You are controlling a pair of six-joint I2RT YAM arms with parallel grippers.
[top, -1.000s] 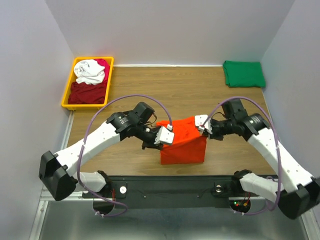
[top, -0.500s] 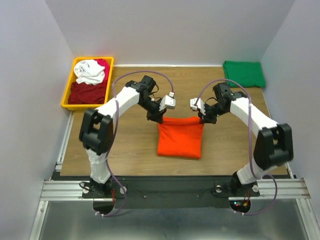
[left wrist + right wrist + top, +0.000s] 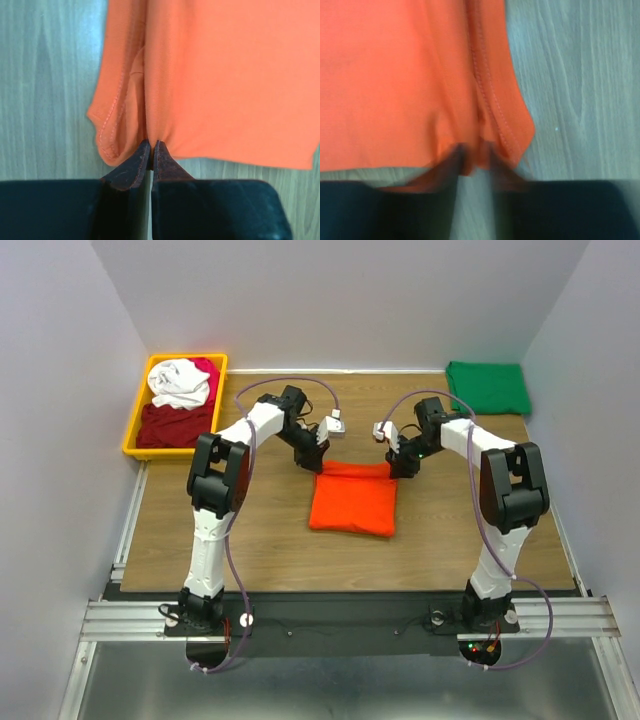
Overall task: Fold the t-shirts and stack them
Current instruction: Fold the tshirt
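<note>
Wooden table [image 3: 173, 541], orange t-shirt [image 3: 352, 502] lying folded at centre, both grippers at its far edge. Left gripper [image 3: 151, 145] is clenched on the far-left corner hem; right gripper [image 3: 475, 156] is blurred, jaws apart, cloth corner loose between them. Risk: if the left arm pulls away before letting go, it drags that corner and skews the fold.

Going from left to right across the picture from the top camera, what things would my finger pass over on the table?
yellow bin → orange t-shirt → green t-shirt
</note>
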